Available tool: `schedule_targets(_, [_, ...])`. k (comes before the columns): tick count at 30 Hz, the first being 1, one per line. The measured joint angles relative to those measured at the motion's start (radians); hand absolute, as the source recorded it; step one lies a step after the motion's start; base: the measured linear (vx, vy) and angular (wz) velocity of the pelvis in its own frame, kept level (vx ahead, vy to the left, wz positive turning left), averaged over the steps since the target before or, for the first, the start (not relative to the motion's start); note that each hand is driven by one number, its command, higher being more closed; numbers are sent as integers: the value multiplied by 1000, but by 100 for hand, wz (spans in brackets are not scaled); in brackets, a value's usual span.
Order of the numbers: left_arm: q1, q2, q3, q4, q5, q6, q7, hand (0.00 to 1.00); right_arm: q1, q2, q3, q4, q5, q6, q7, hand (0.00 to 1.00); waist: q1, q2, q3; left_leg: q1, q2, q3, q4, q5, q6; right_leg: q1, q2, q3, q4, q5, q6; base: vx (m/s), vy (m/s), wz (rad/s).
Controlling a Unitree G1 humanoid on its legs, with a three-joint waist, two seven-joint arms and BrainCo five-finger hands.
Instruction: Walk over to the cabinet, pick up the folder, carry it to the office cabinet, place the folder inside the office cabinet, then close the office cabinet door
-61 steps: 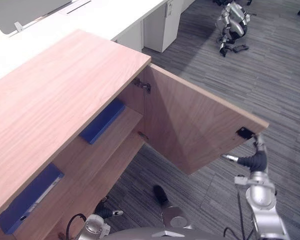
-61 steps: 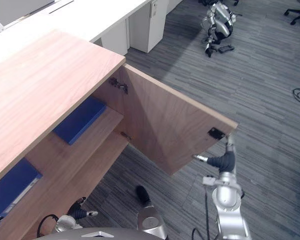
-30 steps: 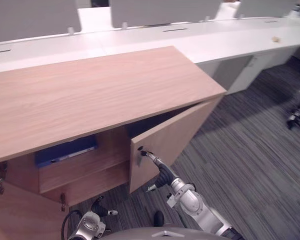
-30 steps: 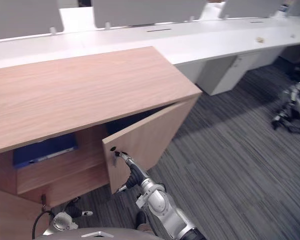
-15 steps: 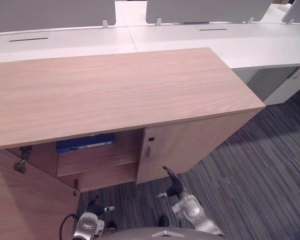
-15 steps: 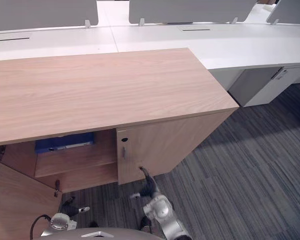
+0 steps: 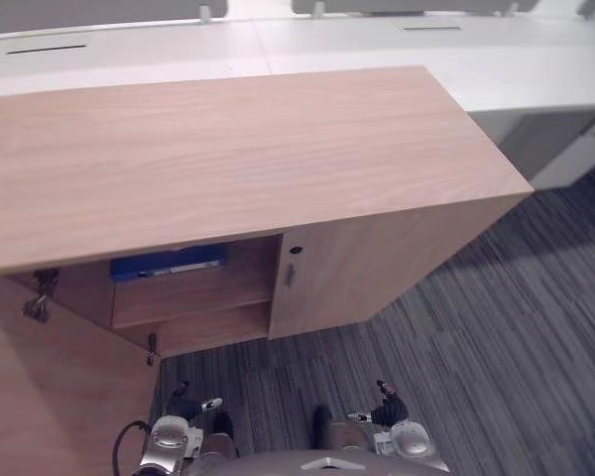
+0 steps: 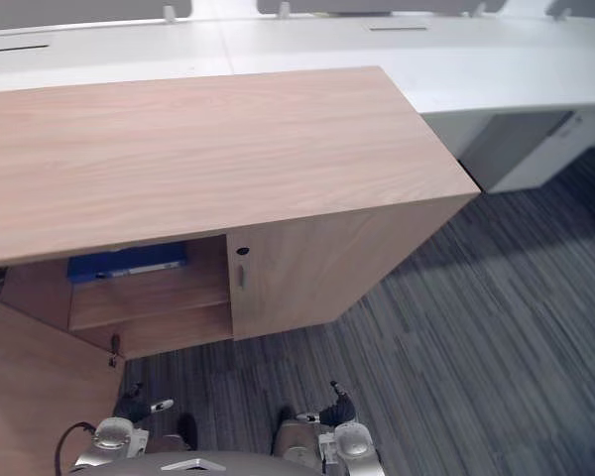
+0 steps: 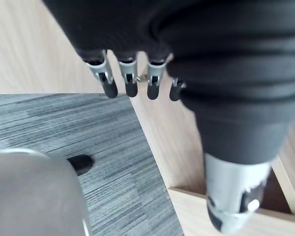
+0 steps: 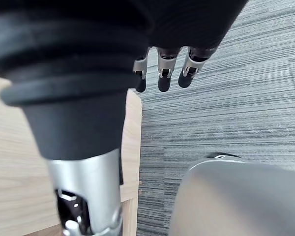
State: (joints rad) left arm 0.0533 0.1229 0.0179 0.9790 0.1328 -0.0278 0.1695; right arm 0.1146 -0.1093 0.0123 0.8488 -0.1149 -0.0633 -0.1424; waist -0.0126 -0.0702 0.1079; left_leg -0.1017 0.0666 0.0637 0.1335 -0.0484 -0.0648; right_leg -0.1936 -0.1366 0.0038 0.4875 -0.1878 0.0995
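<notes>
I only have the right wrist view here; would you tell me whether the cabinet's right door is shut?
Observer: Yes, the right door sits flush with the front of the cabinet.
Operator: Thank you. And the left door?
Observer: The left door stands wide open.
Operator: Is a folder inside?
Observer: Yes, a blue folder lies on the upper shelf, behind the open side.

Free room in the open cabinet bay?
Lower shelf, between the open left door and closed right door, looks bare; so does the cabinet top. Upper shelf is crowded: the blue folder takes most of its visible width.
</notes>
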Motion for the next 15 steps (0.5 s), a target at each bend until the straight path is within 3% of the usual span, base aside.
schedule_targets(1, [5, 4, 7, -17, -13, 0, 2, 0, -5, 2, -1, 2, 0, 1, 0, 0, 13, -12, 2, -11, -8, -23, 0, 14, -14, 17, 3, 18, -32, -25, 7, -114, -209, 54])
schedule_targets(3, [4, -5, 23, -23, -24, -3, 3, 0, -27, -2, -7, 2, 0, 1, -2, 0, 33, -1, -7, -57, 5, -41, -18, 51, -31, 37, 23, 7, -142, -42, -5, -181, -213, 38])
schedule_targets(4, [-1, -23, 20, -23, -32, -5, 5, 0, -48, -10, -18, -2, 0, 1, -6, 0, 33, 40, 11, -84, 29, -69, -36, 83, -31, 34, 47, -29, -176, -9, -20, -185, -123, 34])
schedule_targets(5, [-4, -34, 18, -24, -34, -6, 5, 0, -54, -14, -22, -3, 0, 1, -12, 0, 31, 58, 19, -91, 37, -84, -54, 104, -36, 29, 57, -44, -181, -1, -25, -245, -152, 63])
schedule_targets(7, [-6, -69, 18, -20, -41, -6, 6, 0, -62, -33, -35, -2, 0, 3, -14, 0, 18, 122, 40, -97, 71, -104, -152, 157, -36, 18, 89, -120, -190, 25, -52, -216, -180, 77])
schedule_targets(8, [-5, -71, 19, -19, -44, -6, 7, 0, -61, -32, -43, -1, 1, 5, -15, 0, 15, 126, 41, -94, 83, -71, -180, 135, -35, 20, 87, -141, -207, 38, -62, -178, -116, 80])
schedule_targets(9, [-8, -71, 22, -15, -45, -6, 7, 0, -64, -20, -67, -4, 1, 7, -17, 0, 10, 103, 43, -96, 89, 23, -190, 95, -6, 24, 56, -174, -257, 76, -76, -172, -53, 79])
schedule_targets(10, [-21, -75, 22, -15, -47, -6, 4, 0, -65, -19, -75, -9, -1, 7, -21, 0, 9, 95, 47, -119, 71, 90, -84, 95, -7, 19, 23, -197, -263, 95, -78, -158, -28, 79])
schedule_targets(12, [-17, -86, 23, -14, -49, -10, 3, 0, -66, -38, -75, -9, -2, 8, -22, 0, 0, 82, 54, -111, 48, 113, 74, 87, -8, 19, -5, -219, -259, 100, -72, -126, -15, 57])
schedule_targets(13, [-5, -93, 24, -14, -51, -13, 3, 0, -64, -49, -75, -8, -2, 8, -22, 0, -2, 97, 45, -70, 49, 140, 102, 35, -10, 23, -5, -236, -260, 104, -66, -195, 57, 52])
schedule_targets(14, [0, -95, 26, -15, -52, -14, 3, 0, -65, -50, -77, -6, -5, 10, -22, 0, -1, 116, 35, -45, 47, 152, 33, 46, -12, 24, 0, -255, -269, 113, -61, -163, 61, 39])
schedule_targets(15, [6, -94, 29, -16, -52, -15, 3, 0, -67, -51, -85, -6, -7, 13, -21, 0, 1, 117, 34, -19, 43, 153, -34, 68, -6, 33, 5, -264, -289, 120, -59, -152, 85, 44])
